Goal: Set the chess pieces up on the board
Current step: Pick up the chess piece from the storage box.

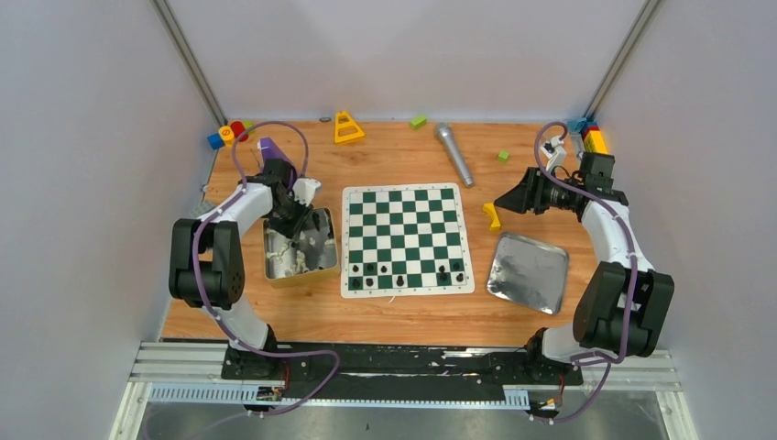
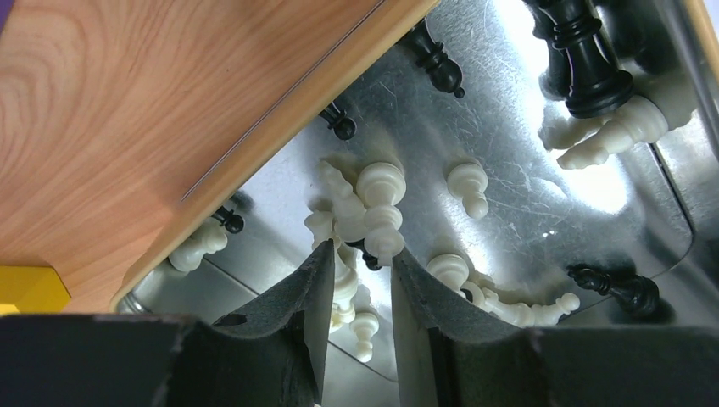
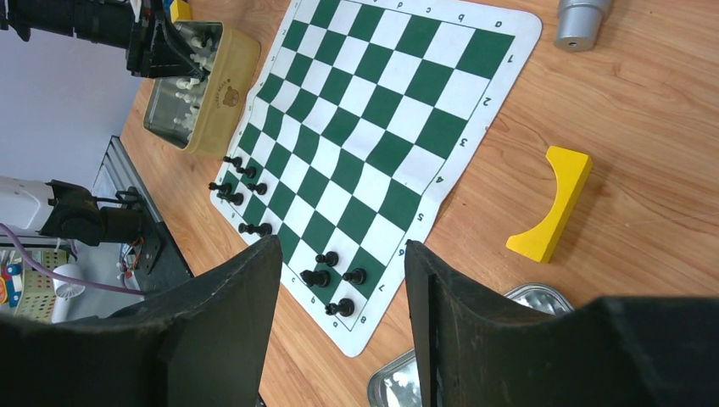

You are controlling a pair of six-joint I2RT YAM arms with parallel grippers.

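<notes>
at the left of the wooden surface (image 1: 403, 321), a shiny metal tin (image 1: 273, 268) is seen just beside the board's left edge, and the left claw (image 1: 295, 234) is lowered into it. in the left wrist view the tin (image 2: 526, 170) is shown holding a loose heap of chess pieces (image 2: 381, 199), mostly cream-white with a few glossy black ones, nearly all lying on their sides against the scratched metal. the left claw (image 2: 360, 254) is set with its fingers narrowly apart and white pieces are seen in and around the gap; whether one is pinched cannot be told. in the middle, the board (image 1: 403, 225) is laid flat, a thin mat of dark green and white squares with a white border, its near edge slightly rippled. small black pieces (image 1: 400, 280) are stood upright on the two rows nearest the arms, grouped toward both near corners, and the other squares are left bare. beyond the board's far right corner a grey microphone (image 1: 454, 154) is lying. right of the board, a yellow arch block (image 1: 492, 216) is resting on the wood, and the right claw (image 1: 502, 203) is held above the surface just beside it, fingers spread with nothing between them. a dented metal tray (image 1: 527, 270) is lying near the board's near right corner.
</notes>
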